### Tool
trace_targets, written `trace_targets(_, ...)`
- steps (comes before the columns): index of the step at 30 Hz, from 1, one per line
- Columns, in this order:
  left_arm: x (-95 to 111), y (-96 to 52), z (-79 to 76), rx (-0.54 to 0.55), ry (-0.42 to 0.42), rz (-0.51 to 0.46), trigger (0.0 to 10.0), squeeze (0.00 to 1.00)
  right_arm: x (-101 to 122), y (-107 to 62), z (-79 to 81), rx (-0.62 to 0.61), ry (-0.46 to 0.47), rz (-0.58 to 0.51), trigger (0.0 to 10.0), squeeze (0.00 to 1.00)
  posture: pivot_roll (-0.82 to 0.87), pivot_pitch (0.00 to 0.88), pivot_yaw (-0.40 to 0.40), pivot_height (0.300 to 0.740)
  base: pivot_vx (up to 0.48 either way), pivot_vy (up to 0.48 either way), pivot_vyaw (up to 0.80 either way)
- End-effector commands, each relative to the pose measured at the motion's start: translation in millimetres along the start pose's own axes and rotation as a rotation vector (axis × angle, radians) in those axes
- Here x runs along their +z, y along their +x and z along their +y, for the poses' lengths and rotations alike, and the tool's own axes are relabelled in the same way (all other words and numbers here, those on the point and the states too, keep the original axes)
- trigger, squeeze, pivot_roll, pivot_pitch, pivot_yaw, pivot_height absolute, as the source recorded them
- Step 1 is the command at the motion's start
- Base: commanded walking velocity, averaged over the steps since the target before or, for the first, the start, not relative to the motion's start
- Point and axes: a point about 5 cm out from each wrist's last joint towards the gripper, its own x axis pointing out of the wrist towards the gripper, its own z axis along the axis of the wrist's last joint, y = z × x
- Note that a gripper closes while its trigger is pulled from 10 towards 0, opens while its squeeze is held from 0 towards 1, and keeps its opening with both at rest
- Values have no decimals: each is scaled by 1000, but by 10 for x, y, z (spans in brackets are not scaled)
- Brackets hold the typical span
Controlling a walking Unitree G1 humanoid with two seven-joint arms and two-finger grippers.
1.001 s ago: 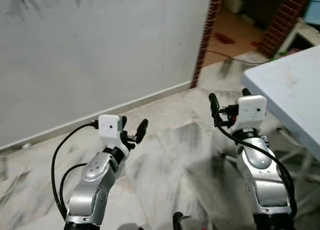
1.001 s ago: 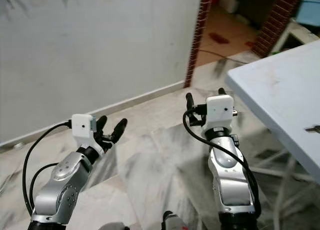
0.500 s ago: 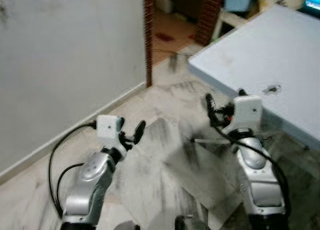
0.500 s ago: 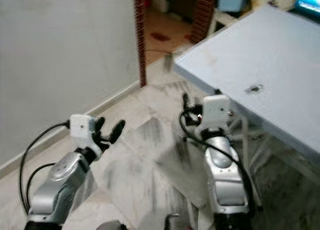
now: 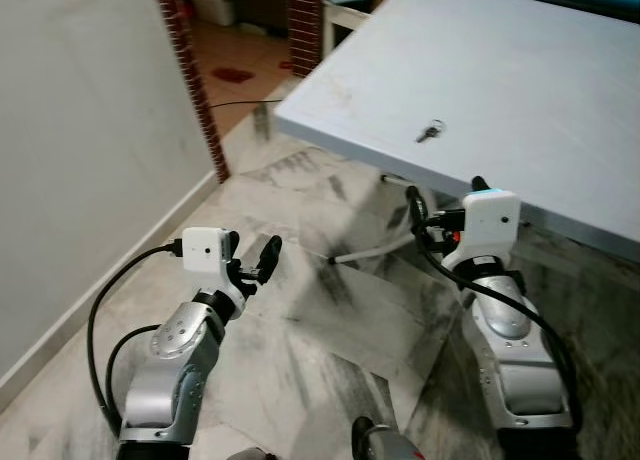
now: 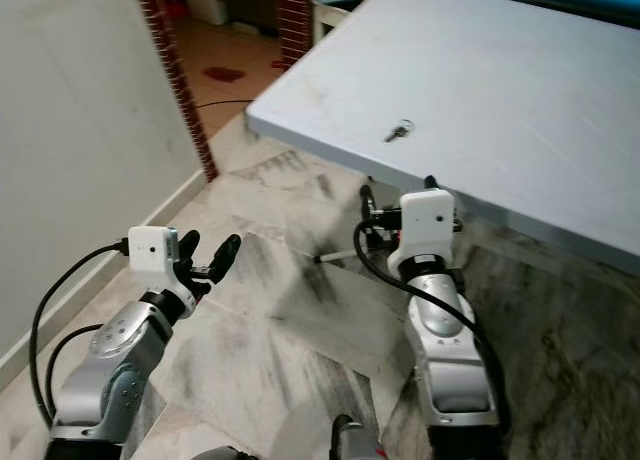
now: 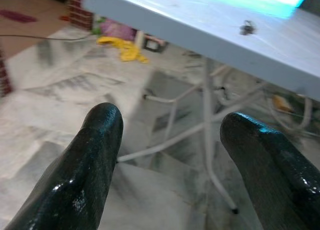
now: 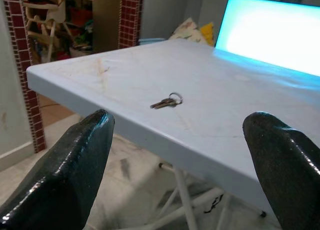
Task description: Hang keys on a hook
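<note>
A small bunch of keys (image 5: 429, 133) lies on the pale grey table (image 5: 520, 70), near its front edge; the right wrist view looks straight at the keys (image 8: 167, 102). My right gripper (image 5: 445, 192) is held up just in front of that table edge, higher than the table top, open and empty, with the keys a short way beyond it. Lower on the left, my left gripper (image 5: 252, 255) is raised over the marble floor, open too, with nothing between its fingers (image 7: 95, 160).
A white wall (image 5: 80, 130) runs along the left and ends at a red brick doorway (image 5: 190, 70). White folding legs (image 7: 207, 130) stand under the table. Yellow and pink items (image 7: 122, 45) lie on the floor beyond it. A glowing screen (image 8: 270, 35) sits behind the table.
The camera has swung right: the wall slid off to the left and the table with the keys came into the centre. Both arms kept their raised pose, grippers still open.
</note>
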Motion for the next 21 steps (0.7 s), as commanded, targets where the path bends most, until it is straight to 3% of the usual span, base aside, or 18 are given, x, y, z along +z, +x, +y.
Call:
trace_targets(1,9,-39,94,32,10,1,10000,0,30,5,65,18,16,-10,10000,0,-13,170,50,740,0,0,0)
trace_targets(21,36,-26,144,63,23,-9,10000,0,14,15,59,-12,4,0,10000,0,-7,165,52,740,0,0,0)
